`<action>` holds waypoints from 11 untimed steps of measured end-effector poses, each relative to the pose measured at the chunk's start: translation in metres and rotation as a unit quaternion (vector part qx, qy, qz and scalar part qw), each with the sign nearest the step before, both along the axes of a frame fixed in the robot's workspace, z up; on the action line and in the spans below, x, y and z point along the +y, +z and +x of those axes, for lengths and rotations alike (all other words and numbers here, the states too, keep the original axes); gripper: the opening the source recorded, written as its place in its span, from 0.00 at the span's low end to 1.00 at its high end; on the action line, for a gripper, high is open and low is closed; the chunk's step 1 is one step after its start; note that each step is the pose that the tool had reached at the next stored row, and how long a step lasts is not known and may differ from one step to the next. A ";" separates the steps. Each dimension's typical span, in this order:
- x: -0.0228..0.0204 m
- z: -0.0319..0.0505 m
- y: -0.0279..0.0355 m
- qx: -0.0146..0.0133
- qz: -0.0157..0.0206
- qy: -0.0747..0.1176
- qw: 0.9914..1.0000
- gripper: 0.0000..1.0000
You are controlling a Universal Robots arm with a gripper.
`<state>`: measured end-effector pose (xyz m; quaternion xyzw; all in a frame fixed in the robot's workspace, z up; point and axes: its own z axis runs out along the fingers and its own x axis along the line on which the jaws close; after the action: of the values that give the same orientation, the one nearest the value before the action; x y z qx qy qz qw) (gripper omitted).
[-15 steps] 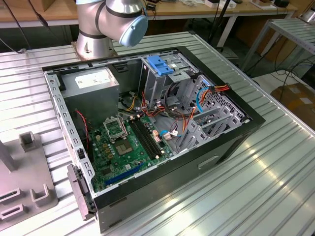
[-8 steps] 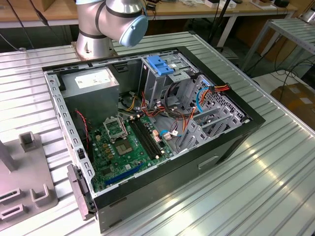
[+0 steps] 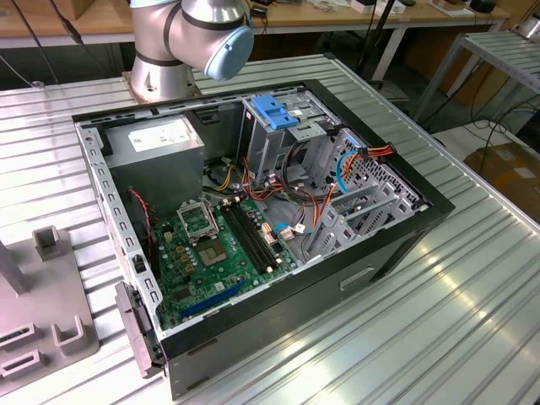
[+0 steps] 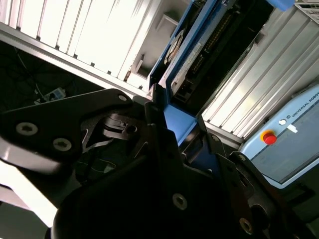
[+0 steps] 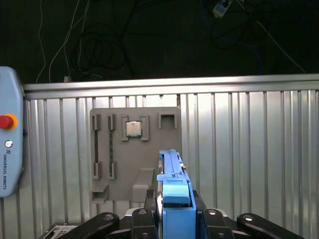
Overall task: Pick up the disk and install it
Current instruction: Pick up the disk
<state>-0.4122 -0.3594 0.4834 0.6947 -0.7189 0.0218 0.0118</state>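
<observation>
In the exterior view, a grey fixture plate (image 3: pixel 42 321) lies at the ribbed tabletop's (image 3: pixel 472 287) edge on the exterior view's left. The open computer case (image 3: pixel 253 211) sits mid-tabletop with its motherboard (image 3: pixel 219 245) bare, and its drive cage (image 3: pixel 278 143) with a blue latch (image 3: pixel 274 110) stands at the far side near the arm's base (image 3: pixel 169 59). In both wrist views the gripper (image 5: pixel 175 219) hangs above the tabletop with its fingers (image 5: pixel 151 211) closed firmly on the disk (image 5: pixel 174 184), which stands edge-on between them, framed by its blue carrier rail, with its grey body (image 4: pixel 197 50) reaching out past the fingertips.
</observation>
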 end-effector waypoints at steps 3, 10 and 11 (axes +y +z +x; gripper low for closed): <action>0.0000 0.0040 0.0000 0.000 0.000 0.000 1.000 0.37; 0.0000 0.0144 -0.0001 0.000 0.000 0.000 1.000 0.37; 0.0000 0.0167 -0.0002 0.000 0.000 0.000 1.000 0.37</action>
<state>-0.3955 -0.3594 0.4832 0.6947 -0.7189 0.0218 0.0118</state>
